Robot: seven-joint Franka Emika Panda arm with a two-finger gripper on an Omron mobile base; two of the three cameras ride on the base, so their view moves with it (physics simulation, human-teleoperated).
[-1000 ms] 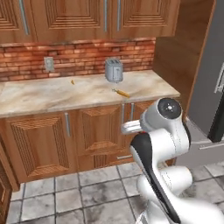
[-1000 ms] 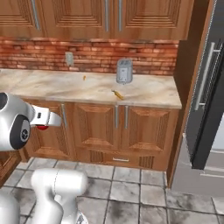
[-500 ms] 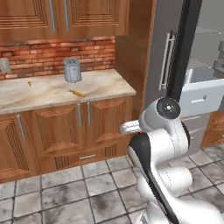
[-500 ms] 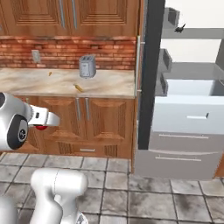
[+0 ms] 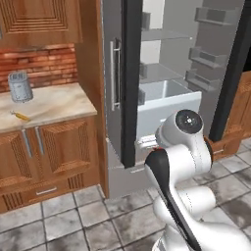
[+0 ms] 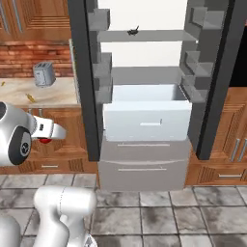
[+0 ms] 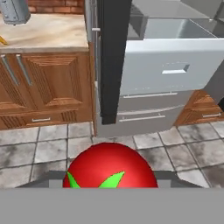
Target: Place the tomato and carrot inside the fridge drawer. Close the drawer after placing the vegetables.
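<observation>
Hand view: tomato [image 7: 111,167] faces open fridge drawer [image 7: 175,70].

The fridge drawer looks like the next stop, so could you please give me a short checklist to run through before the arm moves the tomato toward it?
1. Tomato held in the gripper: ok, it sits close against the hand camera.
2. Fridge drawer pulled out with its top open: ok.
3. Fridge doors swung clear of the drawer front: ok.
4. Drawer free of things inside: cannot tell, the interior is only partly seen.
5. Carrot handled yet: not ok, it lies on the counter near the toaster.
</observation>
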